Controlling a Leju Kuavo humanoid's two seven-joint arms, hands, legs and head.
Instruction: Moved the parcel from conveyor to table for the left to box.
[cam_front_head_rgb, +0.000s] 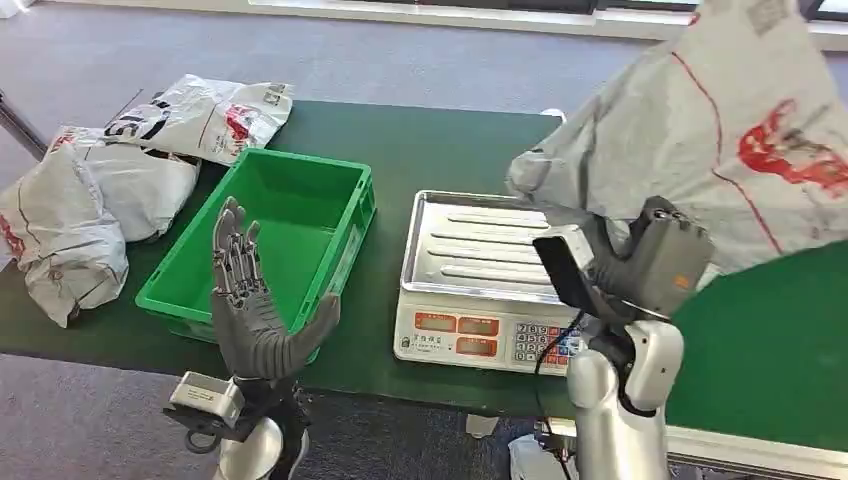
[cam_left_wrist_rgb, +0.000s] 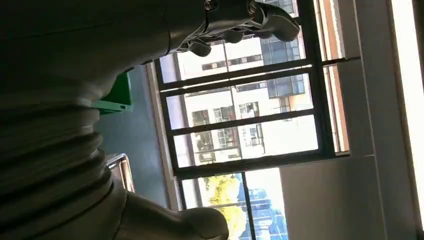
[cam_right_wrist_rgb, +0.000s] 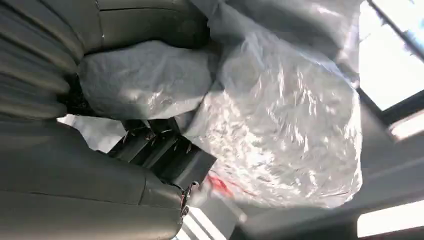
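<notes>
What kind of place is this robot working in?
Probably a parcel-sorting test station in an office building: grey plastic mailing bags piled on a green table, an electronic weighing scale, a green plastic crate, and tall windows facing other buildings.

A parcel-sorting station: weighing scale (cam_front_head_rgb: 478, 290), green crate (cam_front_head_rgb: 268, 240) and courier bags (cam_front_head_rgb: 100, 190) on a green table (cam_front_head_rgb: 440, 150).
</notes>
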